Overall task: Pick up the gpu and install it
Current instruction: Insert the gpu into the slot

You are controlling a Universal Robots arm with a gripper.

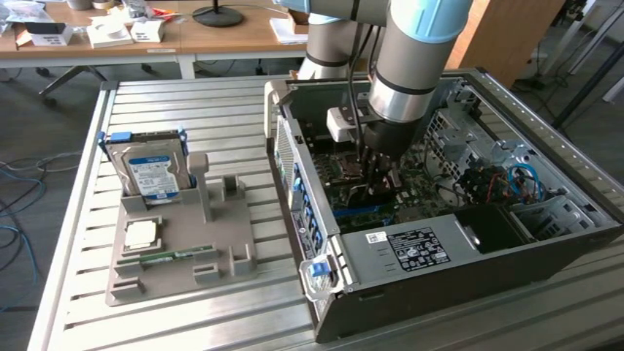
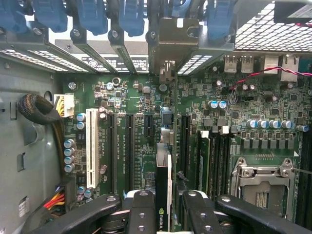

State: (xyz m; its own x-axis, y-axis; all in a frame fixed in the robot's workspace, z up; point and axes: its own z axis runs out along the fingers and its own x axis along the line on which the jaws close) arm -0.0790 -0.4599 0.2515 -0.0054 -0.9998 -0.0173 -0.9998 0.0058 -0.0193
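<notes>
Your gripper [image 2: 168, 210] is clenched on the gpu [image 2: 162, 180] inside the open computer case [image 1: 419, 300]. You see the card edge-on, upright over the motherboard [image 2: 146, 161], its long axis running from the fingers toward the case's slotted rear wall, metal end bracket [image 2: 168, 44] at that wall

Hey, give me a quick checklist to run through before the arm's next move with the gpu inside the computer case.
1. gpu clamped in the gripper: ok.
2. Metal bracket at the rear slot row: ok.
3. gpu fully seated in the motherboard slot: cannot tell.
4. Red and black wires apart from the gpu: ok.
5. Hard drive standing outside the computer case: ok.
</notes>
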